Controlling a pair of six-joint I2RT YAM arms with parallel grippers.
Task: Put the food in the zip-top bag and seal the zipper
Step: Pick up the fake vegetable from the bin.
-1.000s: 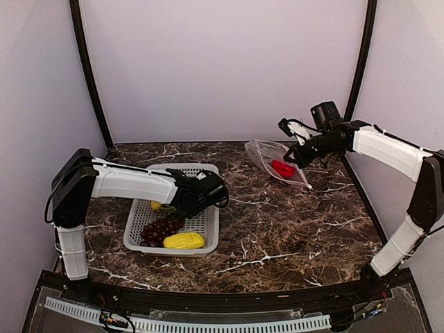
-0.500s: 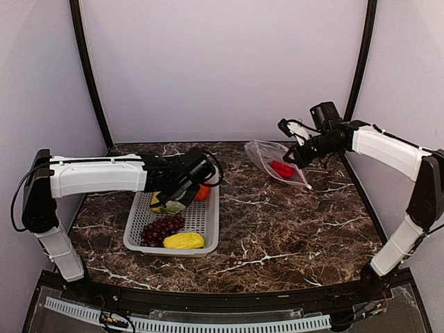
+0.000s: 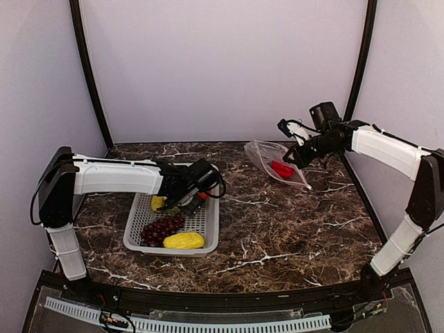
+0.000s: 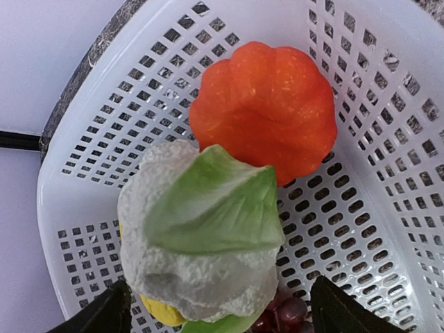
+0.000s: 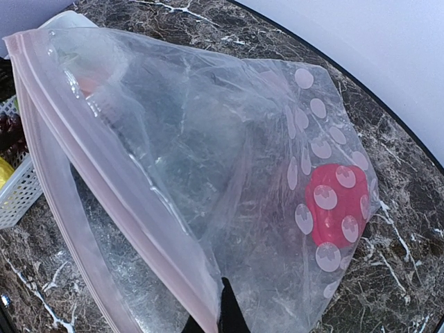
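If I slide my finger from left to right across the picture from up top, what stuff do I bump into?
Grey basket with the yellow fruit inside → left gripper → bare marble table → clear bag with the red pepper → right gripper.
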